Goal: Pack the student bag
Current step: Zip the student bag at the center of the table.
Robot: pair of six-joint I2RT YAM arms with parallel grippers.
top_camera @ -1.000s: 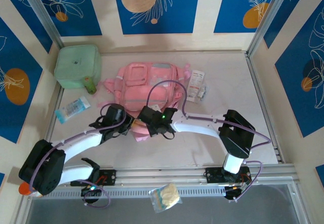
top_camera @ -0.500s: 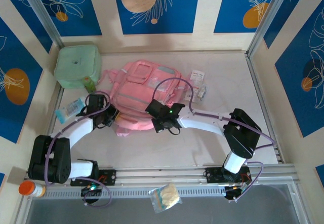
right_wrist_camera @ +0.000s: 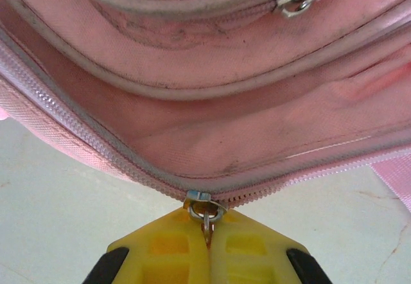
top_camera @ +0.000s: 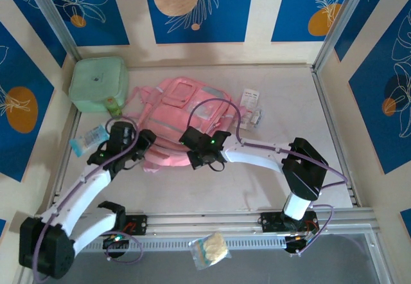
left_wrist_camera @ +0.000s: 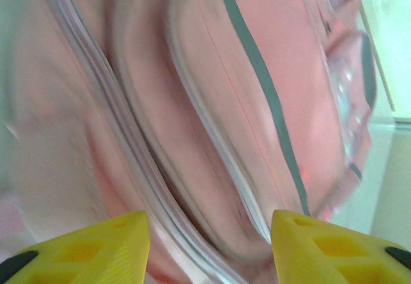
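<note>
Jaws on the right gripper (right_wrist_camera: 207, 232) are pressed together on the metal zipper pull (right_wrist_camera: 205, 211) at the near edge of the student bag (top_camera: 186, 110). The left gripper (left_wrist_camera: 209, 232) is spread wide, pink fabric right in front of it. The bag lies mid-table (top_camera: 289, 168), with a mint-green case (top_camera: 96, 83) at the far left.

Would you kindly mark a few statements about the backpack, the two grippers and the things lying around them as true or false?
1. The right gripper is shut on a zip pull of the backpack. True.
2. The left gripper is clamped shut. False: its fingers stand apart, facing the backpack.
3. The mint-green case lies to the right of the backpack. False: it sits in the far left corner.
4. White packets lie to the right of the backpack. True.
</note>
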